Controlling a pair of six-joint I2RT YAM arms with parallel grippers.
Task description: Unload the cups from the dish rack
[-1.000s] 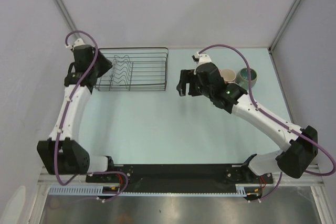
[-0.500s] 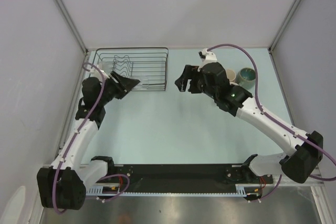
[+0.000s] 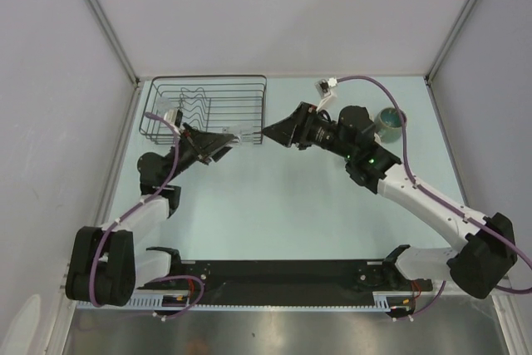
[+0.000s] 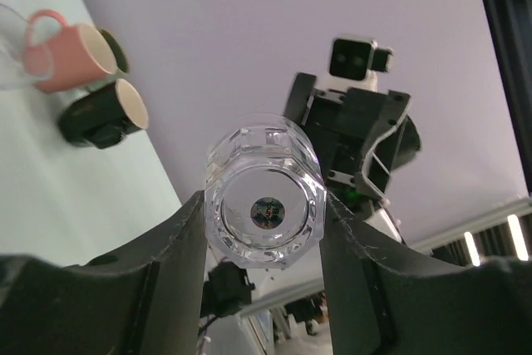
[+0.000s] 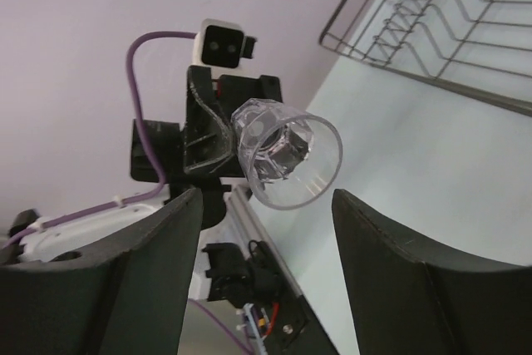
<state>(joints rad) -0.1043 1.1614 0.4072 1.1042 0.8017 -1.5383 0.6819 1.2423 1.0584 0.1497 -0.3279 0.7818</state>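
Observation:
My left gripper (image 3: 224, 139) is shut on the clear glass tumbler (image 3: 241, 134) and holds it in the air, on its side, just in front of the dish rack (image 3: 204, 89). In the left wrist view the tumbler's base (image 4: 264, 209) sits between the fingers. My right gripper (image 3: 268, 131) is open and points left at the tumbler's mouth, a short gap away. The right wrist view shows the tumbler (image 5: 287, 151) beyond its spread fingers (image 5: 179, 263). The pink cup (image 4: 71, 60), the black mug (image 4: 104, 114) and the green cup (image 3: 391, 120) stand on the table at the right.
The black wire dish rack (image 5: 449, 31) stands at the back left, near the left wall. The right arm's forearm covers the pink cup and the black mug in the top view. The arm bases and a black rail run along the near edge (image 3: 274, 272).
The left arm has swung from the rack's left end down and to the right, carrying the tumbler. The right gripper has turned left and moved toward it.

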